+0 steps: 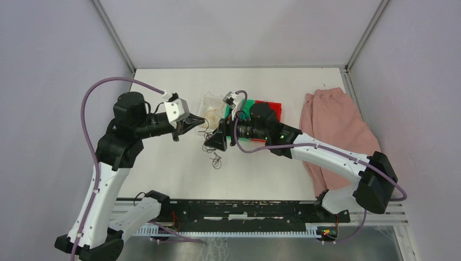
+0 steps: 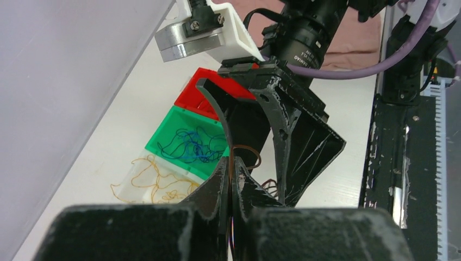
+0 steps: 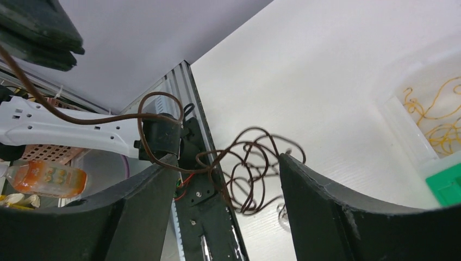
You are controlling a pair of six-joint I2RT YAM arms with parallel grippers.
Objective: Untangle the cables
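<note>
My left gripper (image 1: 191, 124) is shut on one dark brown cable (image 2: 251, 150); its tips (image 2: 232, 175) pinch the strand above the table. The strand runs down to a brown tangle (image 3: 245, 175) that hangs between the open fingers of my right gripper (image 3: 227, 163) and reaches the table (image 1: 216, 158). The strand touches the right gripper's left fingertip (image 3: 163, 166). The right gripper (image 1: 218, 140) is just right of the left one. Blue cables (image 2: 188, 144) lie in a green bin (image 2: 163, 136). Yellow-tan cables (image 2: 152, 182) lie in a clear bin (image 3: 397, 111).
A red bin (image 1: 272, 109) stands right of the green bin (image 1: 245, 104) at the table's back middle. A pink cloth (image 1: 337, 130) covers the table's right side. A black rail (image 1: 244, 209) runs along the near edge.
</note>
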